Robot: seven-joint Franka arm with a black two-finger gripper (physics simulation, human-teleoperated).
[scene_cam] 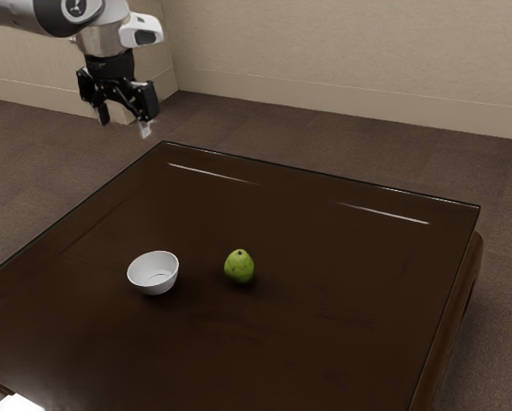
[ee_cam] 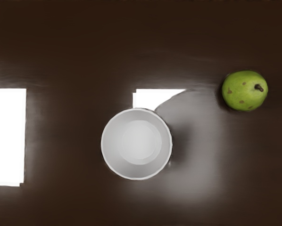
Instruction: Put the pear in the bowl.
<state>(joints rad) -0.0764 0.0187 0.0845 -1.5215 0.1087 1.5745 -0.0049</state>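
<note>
Claw (scene_cam: 124, 122) hangs wide open and empty.

No word, number, label or brand name can be read in either view. A small pale emblem (scene_cam: 76, 7) stands on the round dark cap (scene_cam: 54, 23) of the arm (scene_cam: 8, 12), at the exterior view's upper left, too small to make out.

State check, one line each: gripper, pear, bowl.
gripper: open, not holding anything, raised above the table
pear: on the table, outside the bowl, not touching it, stem visible
bowl: upright, empty, on the table beside the pear
</note>
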